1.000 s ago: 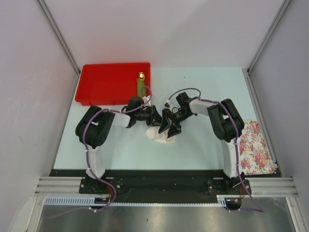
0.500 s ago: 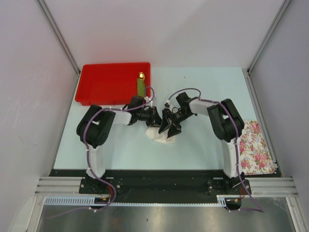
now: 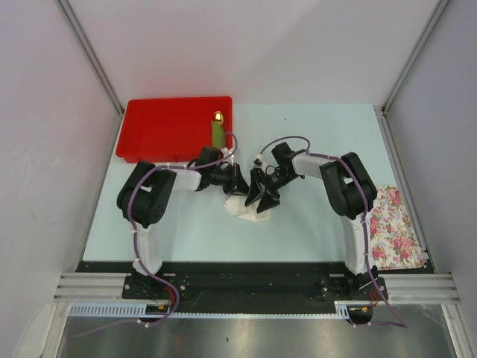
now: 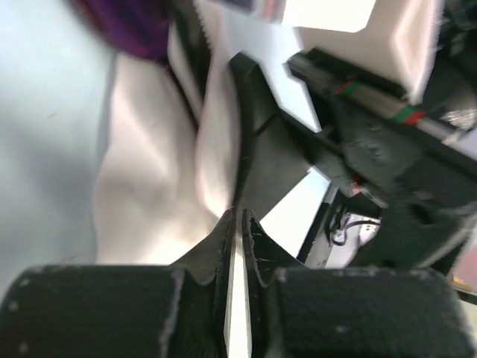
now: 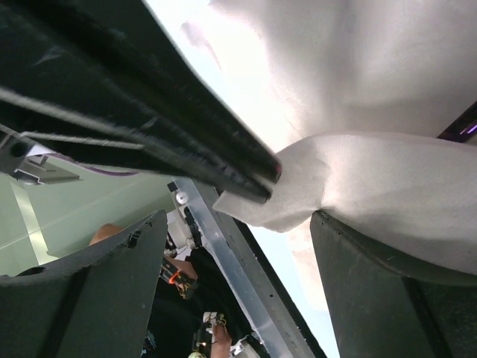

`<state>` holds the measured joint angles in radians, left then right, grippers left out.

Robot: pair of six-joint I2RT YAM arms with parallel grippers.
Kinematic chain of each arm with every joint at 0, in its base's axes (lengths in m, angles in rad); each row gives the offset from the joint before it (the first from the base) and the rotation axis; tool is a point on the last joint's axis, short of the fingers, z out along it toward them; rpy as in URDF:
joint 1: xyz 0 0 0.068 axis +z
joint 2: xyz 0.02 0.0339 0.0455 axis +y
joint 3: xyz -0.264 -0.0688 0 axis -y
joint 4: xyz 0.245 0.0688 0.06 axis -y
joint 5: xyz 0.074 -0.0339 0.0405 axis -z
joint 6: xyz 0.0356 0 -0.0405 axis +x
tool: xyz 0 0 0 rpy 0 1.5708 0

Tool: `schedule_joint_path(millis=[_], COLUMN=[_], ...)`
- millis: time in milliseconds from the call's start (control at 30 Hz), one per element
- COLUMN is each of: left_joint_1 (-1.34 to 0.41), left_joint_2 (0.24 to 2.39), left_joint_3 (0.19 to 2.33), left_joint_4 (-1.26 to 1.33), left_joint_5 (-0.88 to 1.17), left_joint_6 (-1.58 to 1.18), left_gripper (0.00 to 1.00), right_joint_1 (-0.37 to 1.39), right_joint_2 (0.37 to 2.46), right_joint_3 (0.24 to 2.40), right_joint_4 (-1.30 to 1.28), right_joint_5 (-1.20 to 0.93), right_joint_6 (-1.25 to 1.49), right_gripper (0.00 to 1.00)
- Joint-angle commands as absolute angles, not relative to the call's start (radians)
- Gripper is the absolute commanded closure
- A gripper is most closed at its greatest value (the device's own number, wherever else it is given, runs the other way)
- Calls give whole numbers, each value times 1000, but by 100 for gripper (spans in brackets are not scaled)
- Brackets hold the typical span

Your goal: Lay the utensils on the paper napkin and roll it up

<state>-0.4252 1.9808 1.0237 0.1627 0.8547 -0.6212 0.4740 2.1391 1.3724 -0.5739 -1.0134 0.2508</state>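
The white paper napkin (image 3: pixel 247 208) lies crumpled mid-table between both arms. My left gripper (image 3: pixel 235 184) is at its upper left edge, and in the left wrist view the left gripper (image 4: pixel 240 215) is shut on a thin white sliver of napkin (image 4: pixel 149 171). The right wrist view shows those black tips pinching a napkin corner (image 5: pixel 257 205). My right gripper (image 5: pixel 238 220) is open, with a napkin fold (image 5: pixel 387 186) resting on its right finger (image 5: pixel 373 298). The spoon's purple bowl (image 4: pixel 130 26) pokes out of the folds. The knife is hidden.
A red tray (image 3: pixel 160 130) stands at the back left with a green, gold-tipped piece (image 3: pixel 217 128) at its right end. A flower-printed cloth (image 3: pixel 395 227) lies at the table's right edge beside the right arm.
My left gripper has closed down onto the napkin's edge and shifted slightly. The right gripper has stayed where it was, open.
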Motion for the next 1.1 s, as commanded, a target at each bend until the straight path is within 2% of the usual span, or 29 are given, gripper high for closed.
schedule_joint_path(millis=[0, 367, 700, 867, 1067], left_joint_1=[-437, -476, -440, -440, -442], left_joint_2=[1953, 1973, 1967, 1991, 2006], left_joint_3=[1045, 1039, 1035, 1051, 1062], left_joint_4=[287, 249, 65, 38, 18], left_joint_5=[926, 917, 841, 798, 772], left_joint_6=[-692, -671, -525, -489, -474], left_gripper=[87, 85, 93, 100, 100], right_joint_1=[480, 480, 472, 457, 420], right_joint_2=[2141, 2143, 2138, 2108, 2050], right_joint_3=[1370, 1371, 1373, 1407, 1436], right_joint_4=[-502, -505, -505, -514, -577], right_joint_5=[-931, -931, -937, -969, -922], right_joint_6=[207, 206, 212, 253, 241], right_gripper=[17, 17, 18, 25, 38])
